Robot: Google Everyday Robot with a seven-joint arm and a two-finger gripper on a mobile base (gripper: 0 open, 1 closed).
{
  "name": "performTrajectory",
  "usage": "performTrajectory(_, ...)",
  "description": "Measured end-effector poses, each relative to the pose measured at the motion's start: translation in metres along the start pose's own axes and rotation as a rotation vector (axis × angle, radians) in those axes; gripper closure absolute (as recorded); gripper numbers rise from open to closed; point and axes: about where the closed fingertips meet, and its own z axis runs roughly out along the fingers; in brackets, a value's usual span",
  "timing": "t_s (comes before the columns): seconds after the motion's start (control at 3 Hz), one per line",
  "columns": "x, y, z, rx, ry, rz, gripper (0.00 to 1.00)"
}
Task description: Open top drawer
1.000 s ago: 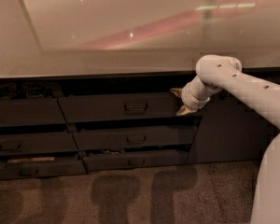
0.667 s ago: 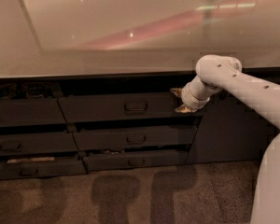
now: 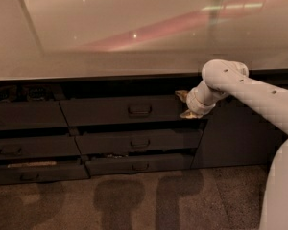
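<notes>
The top drawer [image 3: 120, 110] is the widest dark front under the counter, with a small bar handle [image 3: 139, 110] at its centre. It stands pulled out a little from the cabinet face. My gripper [image 3: 185, 104] is at the drawer's right end, with its pale fingers [image 3: 189, 114] against the right edge of the drawer front. My white arm [image 3: 249, 92] reaches in from the right.
A glossy pale countertop [image 3: 134, 32] overhangs the drawers. Two narrower dark drawers [image 3: 139, 142] sit below the top one, also partly out. More drawers [image 3: 24, 116] stand at the left. A dark cabinet panel [image 3: 235, 133] is at the right. Speckled floor [image 3: 134, 200] lies in front.
</notes>
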Motion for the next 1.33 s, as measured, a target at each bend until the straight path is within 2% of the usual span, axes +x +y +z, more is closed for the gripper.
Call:
performTrajectory(0.33, 0.000, 0.003, 0.001, 0.001, 0.001, -0.004, 1.00)
performTrajectory(0.67, -0.006, 0.020, 0.006, 0.009, 0.008, -0.021, 1.00)
performTrajectory(1.0, -0.006, 0.019, 0.003, 0.009, 0.008, -0.021, 1.00)
performTrajectory(1.33, -0.006, 0.019, -0.008, 0.036, 0.026, -0.034, 1.00)
